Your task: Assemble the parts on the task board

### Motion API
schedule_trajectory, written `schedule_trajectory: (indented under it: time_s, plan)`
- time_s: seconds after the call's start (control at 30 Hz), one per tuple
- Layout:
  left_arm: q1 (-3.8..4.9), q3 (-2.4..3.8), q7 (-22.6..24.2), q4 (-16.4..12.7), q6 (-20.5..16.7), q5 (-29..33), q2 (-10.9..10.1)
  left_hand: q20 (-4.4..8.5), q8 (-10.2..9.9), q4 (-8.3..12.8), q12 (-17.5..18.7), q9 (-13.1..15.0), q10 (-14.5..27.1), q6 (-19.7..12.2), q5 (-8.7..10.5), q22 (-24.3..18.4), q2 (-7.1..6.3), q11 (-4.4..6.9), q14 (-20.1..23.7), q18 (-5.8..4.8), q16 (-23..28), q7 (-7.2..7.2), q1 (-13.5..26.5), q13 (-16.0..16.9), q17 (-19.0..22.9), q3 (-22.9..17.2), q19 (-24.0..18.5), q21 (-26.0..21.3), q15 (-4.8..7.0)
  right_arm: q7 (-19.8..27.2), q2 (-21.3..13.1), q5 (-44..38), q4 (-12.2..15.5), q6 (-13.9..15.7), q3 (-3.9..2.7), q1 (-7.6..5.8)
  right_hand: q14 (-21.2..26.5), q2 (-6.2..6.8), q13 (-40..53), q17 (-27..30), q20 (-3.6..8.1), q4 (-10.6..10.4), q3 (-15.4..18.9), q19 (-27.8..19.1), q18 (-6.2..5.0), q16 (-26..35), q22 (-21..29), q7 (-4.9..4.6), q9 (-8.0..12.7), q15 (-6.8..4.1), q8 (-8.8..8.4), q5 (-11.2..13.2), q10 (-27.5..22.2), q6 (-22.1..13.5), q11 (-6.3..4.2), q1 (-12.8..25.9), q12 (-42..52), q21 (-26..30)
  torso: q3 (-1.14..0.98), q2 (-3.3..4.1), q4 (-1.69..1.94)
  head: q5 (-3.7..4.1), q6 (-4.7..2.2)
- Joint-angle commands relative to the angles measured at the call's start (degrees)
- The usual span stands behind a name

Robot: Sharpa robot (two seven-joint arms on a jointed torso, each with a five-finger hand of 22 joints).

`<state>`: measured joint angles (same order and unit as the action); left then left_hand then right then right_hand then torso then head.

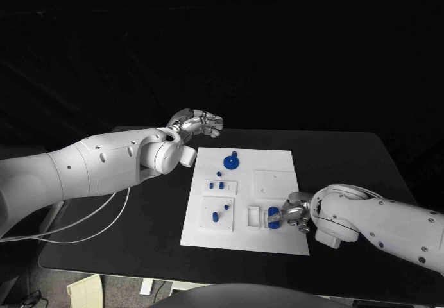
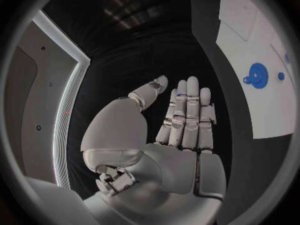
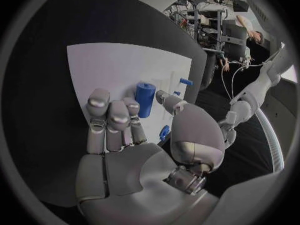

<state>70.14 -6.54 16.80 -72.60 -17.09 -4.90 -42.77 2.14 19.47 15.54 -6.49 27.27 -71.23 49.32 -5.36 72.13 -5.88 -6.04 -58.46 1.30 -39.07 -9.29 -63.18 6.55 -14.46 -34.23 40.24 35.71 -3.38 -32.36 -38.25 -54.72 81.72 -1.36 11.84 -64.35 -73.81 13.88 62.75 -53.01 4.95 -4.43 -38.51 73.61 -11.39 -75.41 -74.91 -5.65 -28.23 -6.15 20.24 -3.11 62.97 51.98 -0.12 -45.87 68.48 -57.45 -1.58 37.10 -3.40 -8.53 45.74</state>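
My right hand [image 1: 289, 215] is down at the near right part of the task board [image 1: 278, 160]. Its thumb and a finger are around a blue cylinder part [image 3: 145, 99], which lies on its side there. I think it is pinching the part, but I cannot be sure the fingers [image 3: 110, 116] really press on it.

My left hand [image 1: 196, 122] hangs in the air past the far left corner of the board. It is open, with flat fingers and nothing in it.

Farther back on the board lies a blue gear [image 1: 231, 160]. A few small blue pegs [image 1: 217, 185] stand in the white blocks on the left side of the board.

I guess the step now is seating the cylinder in its hole, or lifting it out.

What could go wrong? If the pinch is loose, the cylinder could roll off onto the black surface [image 1: 360, 160]. If I push down when it is not lined up, it could jam or shove the whole board sideways. My right fingers sit some way from the other small blue pieces [image 3: 164, 132], but a wide move could knock one.
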Motion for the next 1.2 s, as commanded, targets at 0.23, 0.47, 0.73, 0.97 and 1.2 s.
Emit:
schedule_trajectory:
  time_s: [0.23,0.47,0.73,0.97,1.2]
  plan:
    - [0.08,0.04,0.5,-0.1,0.8,0.3,0.1,0.1,0.3,-0.2,0.2,-0.1,0.3,-0.3,0.06,0.1,-0.25,0.02,-0.5,0.36,0.4,-0.01,-0.2,-0.1,-0.1,0.1,0.5,-0.2,-0.07,0.7,0.7,0.1,-0.4,0.0,0.06,0.22,0.1,-0.59,0.2,-0.2,0.47,0.6,-0.3,-0.3,-3.61,-0.2,-1.2,-0.66,-0.3,-0.25,0.15,0.3,-0.1,0.5,-0.04,-0.3,-0.1,-0.4,0.06,-0.02,0.01,-0.04,0.11]
    - [0.08,0.04,0.3,-0.1,0.9,0.3,0.1,0.09,0.3,-0.2,0.2,-0.1,0.3,-0.3,0.07,0.1,-0.24,0.02,-0.5,0.36,0.4,-0.02,-0.1,-0.1,-0.2,0.1,0.5,-0.3,-0.07,0.7,0.5,0.0,-0.6,1.2,0.07,0.22,0.1,-2.35,0.3,-0.3,0.45,1.4,-1.2,-0.5,-3.61,-0.1,-1.2,-0.55,-0.7,-0.32,0.35,0.3,-0.2,0.9,-0.14,-1.1,-0.4,-0.7,0.09,-0.02,-0.01,-0.07,0.16]
    - [0.08,0.04,0.3,-0.1,0.9,0.3,0.1,0.09,0.3,-0.3,0.2,-0.1,0.3,-0.3,0.08,0.1,-0.26,0.01,-0.5,0.35,0.5,-0.03,-0.1,-0.1,-0.3,0.1,0.5,-0.3,-0.08,1.2,-0.1,0.2,0.2,2.9,0.07,0.21,0.0,-4.69,0.5,-0.5,0.12,3.4,-2.7,-0.9,-3.61,0.1,-1.2,-0.27,-1.2,-0.53,0.74,0.2,0.0,2.1,-0.42,-1.7,-0.9,-1.2,0.04,-0.02,-0.04,-0.08,0.03]
    - [0.09,0.04,0.3,-0.2,0.8,0.3,0.0,0.09,0.3,-0.3,0.2,-0.1,0.3,-0.3,0.08,0.1,-0.27,0.01,-0.5,0.36,0.5,-0.03,-0.1,-0.1,-0.3,0.1,0.5,-0.3,-0.08,1.6,-2.0,2.0,2.7,4.9,0.04,-0.24,-0.1,-5.3,0.7,-0.6,-0.3,5.2,-3.6,-1.2,-3.61,0.4,-1.1,-0.03,-1.5,-0.71,0.74,0.2,0.4,3.0,-0.61,-0.8,-1.4,-1.7,0.06,-0.05,-0.08,-0.07,-0.14]
    - [0.09,0.04,0.3,-0.2,0.8,0.3,0.0,0.1,0.3,-0.3,0.2,-0.1,0.3,-0.3,0.07,0.1,-0.27,0.01,-0.5,0.36,0.5,-0.03,-0.1,-0.1,-0.3,0.1,0.5,-0.3,-0.08,1.7,-3.3,3.6,5.6,5.8,-0.01,-1.61,-0.2,-5.28,0.8,-0.7,-0.48,6.0,-4.0,-1.3,-3.61,0.6,-1.0,0.09,-1.6,-0.81,0.69,0.2,0.7,3.5,-0.72,0.0,-1.7,-1.9,0.01,-0.01,-0.06,0.0,-0.23]
